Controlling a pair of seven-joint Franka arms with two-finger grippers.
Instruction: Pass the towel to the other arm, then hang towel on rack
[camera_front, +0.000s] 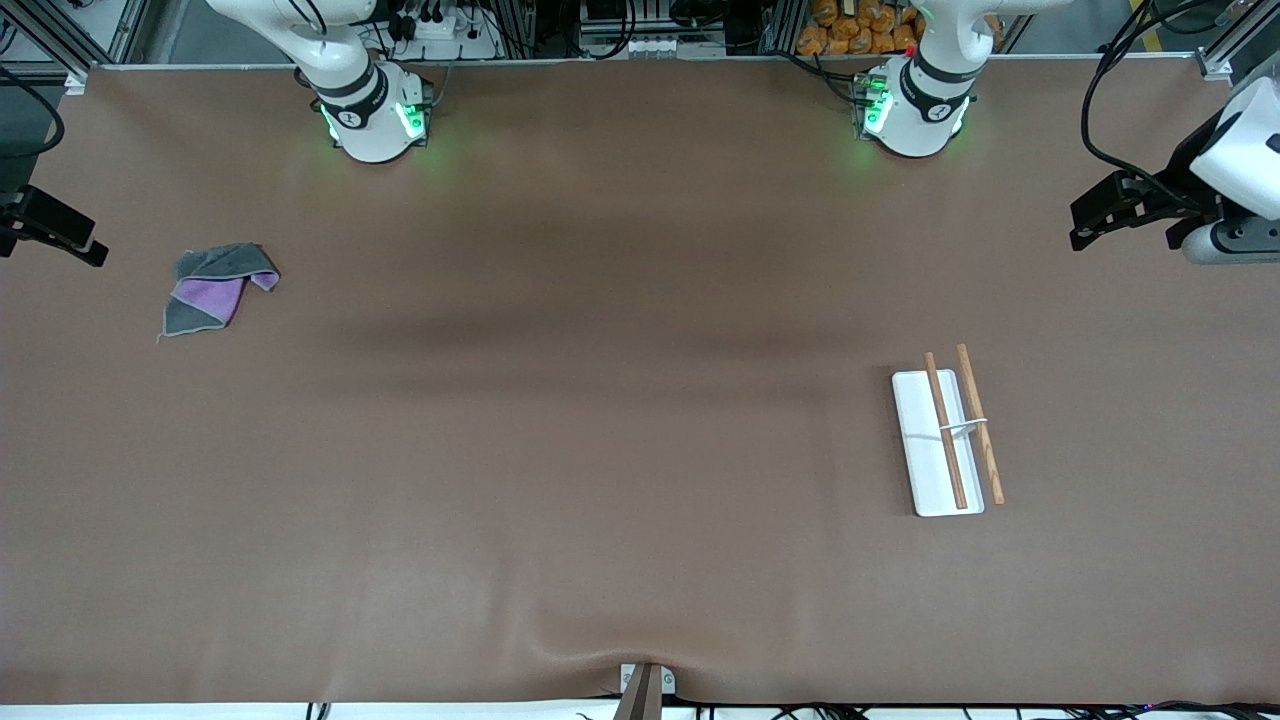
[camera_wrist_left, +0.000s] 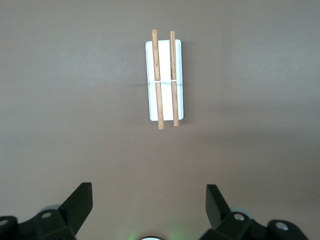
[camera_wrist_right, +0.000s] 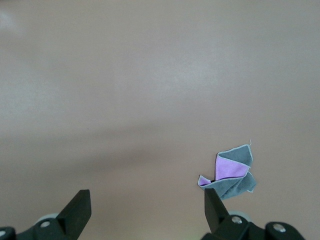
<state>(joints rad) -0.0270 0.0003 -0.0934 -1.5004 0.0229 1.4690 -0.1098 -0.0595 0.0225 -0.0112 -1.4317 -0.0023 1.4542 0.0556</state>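
- My left gripper (camera_wrist_left: 149, 212): fingers spread wide, nothing between them. It hangs high over the brown table (camera_front: 620, 420) at my left arm's end, looking down on the rack (camera_wrist_left: 165, 80).
- My right gripper (camera_wrist_right: 147, 215): also spread wide and empty, high over my right arm's end of the table. One dark fingertip (camera_wrist_right: 212, 202) lines up close to the towel (camera_wrist_right: 231, 172) in the right wrist view, but the cloth lies flat on the table well below it.
- Towel (camera_front: 215, 287): crumpled on the table near the edge at my right arm's end, grey outside with a purple fold showing. A loose thread trails from one corner. Bare tabletop all round it.
- Rack (camera_front: 945, 440): white base plate lying flat, two wooden rods running its length, a slim white crosspiece joining them at the middle. In the front view one rod sits over the plate, the other along or just past its edge; the rod ends overhang the plate's short ends.
- Towel and rack are well apart, with a broad open stretch of table between them.
- Hard to make out: in the front view both grippers are cut by the frame edges, only dark parts of the right one showing. The mat ripples at the table edge nearest the front camera.
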